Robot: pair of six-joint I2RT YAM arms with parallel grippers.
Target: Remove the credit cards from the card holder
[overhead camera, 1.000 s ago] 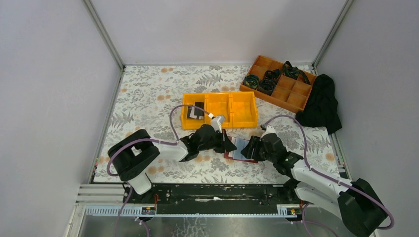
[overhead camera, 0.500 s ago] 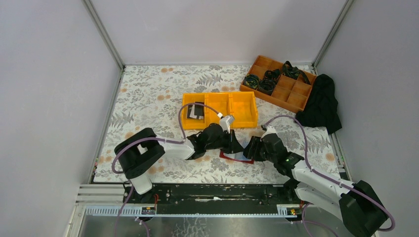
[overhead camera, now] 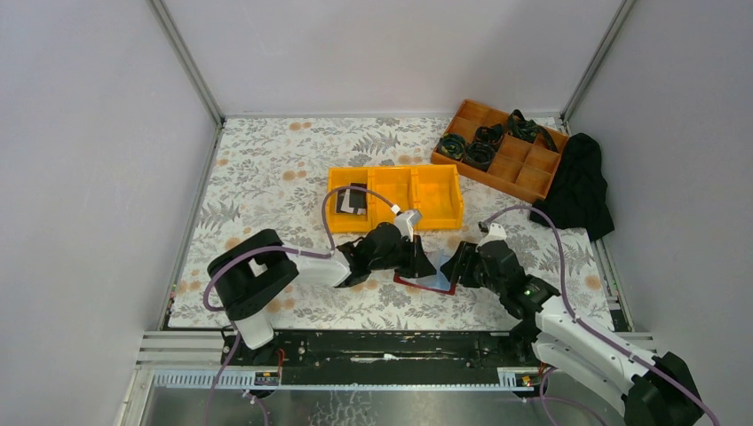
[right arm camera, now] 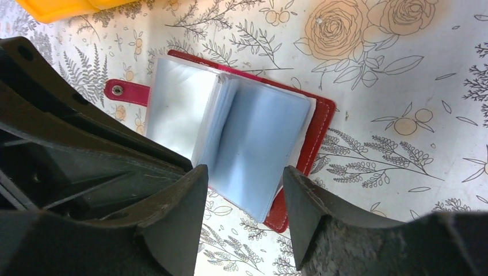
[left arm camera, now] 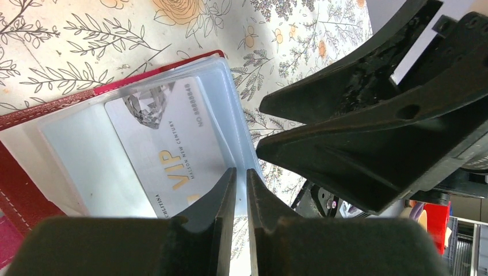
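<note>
On the floral-print table cover [overhead camera: 266, 169], a yellow plastic three-compartment bin [overhead camera: 439, 220] sits near the centre. Its nine-o'clock compartment holds small flat black and pale cards [overhead camera: 353, 201]. Just past the bin's six-o'clock side, the left gripper [left arm camera: 241, 171] reaches in from nine o'clock. Its fingers stand only a thin slit apart at the edge of a clear plastic sleeve [left arm camera: 75, 155]; whether they pinch the sleeve or anything in it cannot be told. Inside that sleeve lies a grey-white VIP card with gold lettering [left arm camera: 167, 144]. The sleeve belongs to the flat red folding card holder [right arm camera: 323, 121], which lies open on the cover toward six o'clock, its blue-grey pages fanned up from the spine. The right gripper [right arm camera: 243, 172] is at the holder's three-o'clock side, jaws spread wide over the pages and gripping nothing. At one o'clock stands an orange-brown divided tray [overhead camera: 519, 173] holding coiled black items. A crumpled black cloth [overhead camera: 577, 186] lies at two o'clock.
</note>
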